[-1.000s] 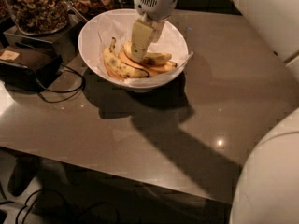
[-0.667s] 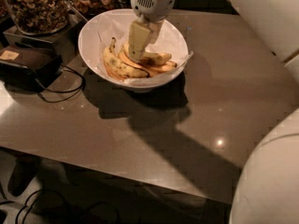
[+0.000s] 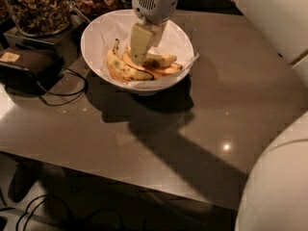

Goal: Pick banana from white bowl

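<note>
The gripper (image 3: pixel 138 57) is lowered into the white bowl (image 3: pixel 96 30), its tip set among the fruit at the middle of the pile. It is partly open, and no hold on anything can be confirmed.

The banana (image 3: pixel 122 68) is seen lying in the left half of the bowl, curved, with its dark stem pointing up and back. The gripper tip is just beside its upper side, possibly touching it. Other bananas (image 3: pixel 162 61) are packed against it on the right and partly beneath the gripper.

The main risk is judged to be a wrong or double pick. With the fruit so crowded, a neighbouring banana could be caught instead of, or along with, the speckled one. A grasp taken off-centre, near one end of the curve, could let the banana swing or slip out when lifted.

The crumpled paper (image 3: pixel 191 60) lining the bowl could be pinched and dragged up with the fruit. If the gripper is pressed down too hard, the soft fruit could be bruised or the bowl tipped on the table (image 3: pixel 216 105). The jar of nuts (image 3: pixel 36 6) behind the bowl could be struck if the lift is swung backward.
</note>
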`<state>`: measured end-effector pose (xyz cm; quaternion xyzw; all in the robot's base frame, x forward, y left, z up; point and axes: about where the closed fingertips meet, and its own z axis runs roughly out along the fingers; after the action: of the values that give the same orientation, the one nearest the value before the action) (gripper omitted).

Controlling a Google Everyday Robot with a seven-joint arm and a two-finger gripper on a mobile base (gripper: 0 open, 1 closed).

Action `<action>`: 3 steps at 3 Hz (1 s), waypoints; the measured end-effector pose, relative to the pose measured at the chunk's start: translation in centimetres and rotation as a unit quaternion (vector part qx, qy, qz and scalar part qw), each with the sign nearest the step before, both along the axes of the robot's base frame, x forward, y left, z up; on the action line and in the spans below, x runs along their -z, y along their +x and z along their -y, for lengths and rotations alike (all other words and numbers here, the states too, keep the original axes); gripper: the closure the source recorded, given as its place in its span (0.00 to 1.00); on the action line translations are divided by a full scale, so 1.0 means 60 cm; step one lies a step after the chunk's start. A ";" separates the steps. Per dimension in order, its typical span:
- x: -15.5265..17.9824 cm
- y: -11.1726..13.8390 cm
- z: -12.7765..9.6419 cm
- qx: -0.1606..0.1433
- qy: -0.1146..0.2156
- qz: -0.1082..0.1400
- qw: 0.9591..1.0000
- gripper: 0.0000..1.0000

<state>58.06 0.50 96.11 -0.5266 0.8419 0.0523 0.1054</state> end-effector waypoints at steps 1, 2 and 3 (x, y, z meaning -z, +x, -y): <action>0.003 0.044 0.031 -0.006 -0.016 0.015 1.000 0.48; 0.002 0.079 0.074 -0.032 -0.032 0.041 0.998 0.49; 0.006 0.100 0.108 -0.056 -0.048 0.058 0.996 0.48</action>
<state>64.03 -5.96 95.77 -0.5797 0.8049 -0.0127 0.1259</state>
